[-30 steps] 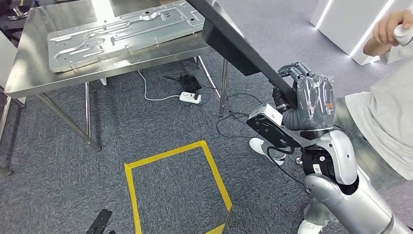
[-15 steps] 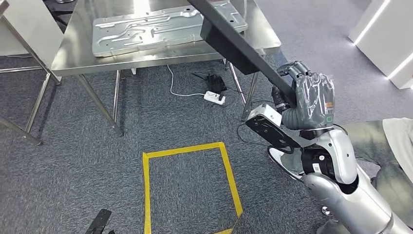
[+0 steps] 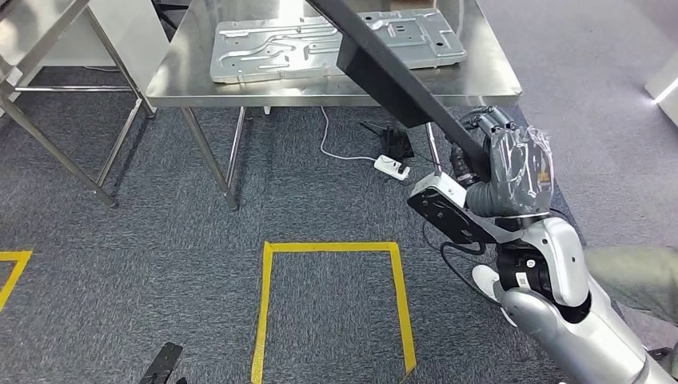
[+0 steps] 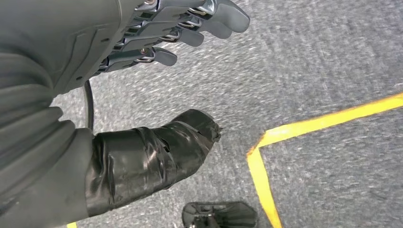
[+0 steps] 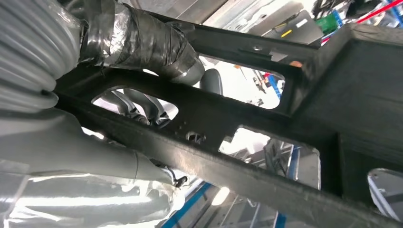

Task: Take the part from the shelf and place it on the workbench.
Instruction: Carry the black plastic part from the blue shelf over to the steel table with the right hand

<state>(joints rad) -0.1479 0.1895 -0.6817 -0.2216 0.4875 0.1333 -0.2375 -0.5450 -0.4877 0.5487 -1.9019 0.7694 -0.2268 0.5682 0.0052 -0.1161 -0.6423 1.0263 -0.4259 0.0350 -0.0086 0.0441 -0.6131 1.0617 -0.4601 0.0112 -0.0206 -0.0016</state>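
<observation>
Right hand [image 3: 505, 156] at 3 o'clock had its fingers wrapped around the long black part [image 3: 392, 76], which slanted up toward 12 over the workbench [image 3: 480, 84]; left hand [image 4: 142, 42] hung empty, fingers loosely apart; risk: the overhanging end could clip the stamped metal plate [image 3: 264, 48] or the bench edge; leverage might twist the part in the grasp.

Matt black part [image 3: 384, 68] — shiny steel workbench [image 3: 480, 80], rough grey carpet [image 3: 120, 264].

My right arm [image 3: 576, 312] is shiny silver with black joints and a loose black cable. The right hand [image 3: 512, 168] wears crinkly clear plastic over grey. My left hand [image 4: 95, 71] has a ribbed grey cover, black-taped thumb [image 4: 152, 156], and metal-linked fingers [image 4: 190, 33].
</observation>
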